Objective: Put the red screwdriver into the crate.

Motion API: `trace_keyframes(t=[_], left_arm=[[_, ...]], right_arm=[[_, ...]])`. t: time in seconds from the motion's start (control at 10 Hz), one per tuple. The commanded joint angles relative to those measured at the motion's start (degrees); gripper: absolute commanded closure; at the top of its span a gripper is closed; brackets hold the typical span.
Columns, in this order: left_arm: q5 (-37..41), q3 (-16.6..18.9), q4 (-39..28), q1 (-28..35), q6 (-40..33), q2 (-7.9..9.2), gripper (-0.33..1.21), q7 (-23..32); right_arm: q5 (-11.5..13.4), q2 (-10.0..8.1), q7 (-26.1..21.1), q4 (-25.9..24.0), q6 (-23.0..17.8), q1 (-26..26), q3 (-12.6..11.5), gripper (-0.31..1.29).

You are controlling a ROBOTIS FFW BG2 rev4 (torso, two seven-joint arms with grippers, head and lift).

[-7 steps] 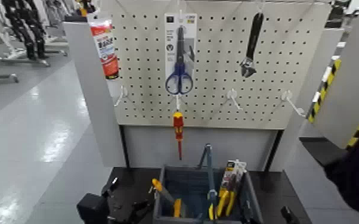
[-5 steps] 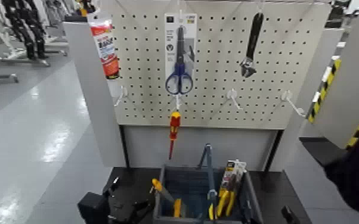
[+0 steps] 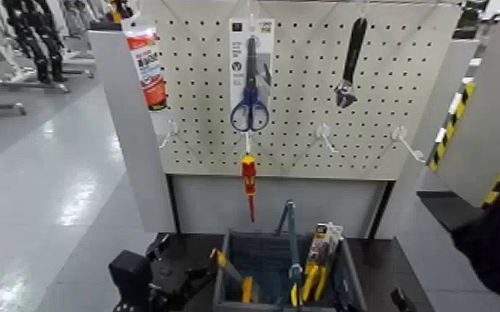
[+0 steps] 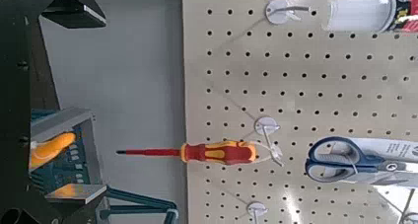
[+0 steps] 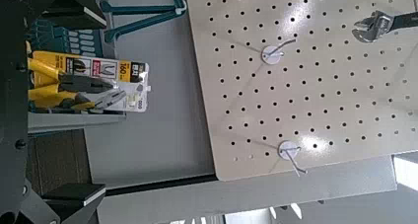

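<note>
Spreading the left end effector [image 4: 81,101] wide near the crate [image 3: 219,287]; parking the right end effector [image 5: 81,98], also spread, across from it. Seeing the red screwdriver [image 3: 249,177] hanging ungripped from its hook [image 4: 266,128]. Risking swinging it by closing off-centre, snagging by pulling before unhooking, or striking the crate's tall handle [image 3: 291,241] while lowering.

Robot test lab, apparently: tool-hung pegboard [image 3: 291,153], glossy open floor [image 3: 62,199] (hazard-striped edging [image 3: 453,124] too).
</note>
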Motion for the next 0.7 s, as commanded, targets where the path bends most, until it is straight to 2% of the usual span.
trace_keyframes(t=[0.1, 0.2, 0.3, 0.4, 0.5, 0.7], left_arm=[[0.87, 2.30, -0.12, -4.70, 6.14, -0.10, 0.12, -6.39], [1.31, 3.00, 0.06, -6.46, 8.87, -0.28, 0.12, -9.02], [1.84, 2.56, 0.41, -8.57, 10.89, 0.25, 0.11, -10.08], [3.16, 1.07, 2.08, -11.29, 11.68, 1.22, 0.11, -11.48], [2.80, 0.54, 4.19, -14.55, 13.08, 1.57, 0.11, -15.70], [2.98, -1.31, 7.09, -18.94, 13.61, 2.36, 0.11, -18.08]], right_arm=[[-0.15, 0.06, 0.00, 0.09, 0.00, 0.00, 0.15, 0.13], [-0.15, 0.15, 0.00, 0.09, 0.00, 0.00, 0.24, 0.13], [-0.24, 0.15, 0.00, 0.18, 0.00, -0.09, 0.32, 0.13], [-0.33, 0.15, 0.00, 0.35, 0.00, -0.18, 0.59, 0.13], [-0.42, 0.15, 0.00, 0.44, 0.00, -0.26, 0.67, 0.13], [-0.59, 0.15, 0.00, 0.53, 0.00, -0.44, 0.94, 0.13]])
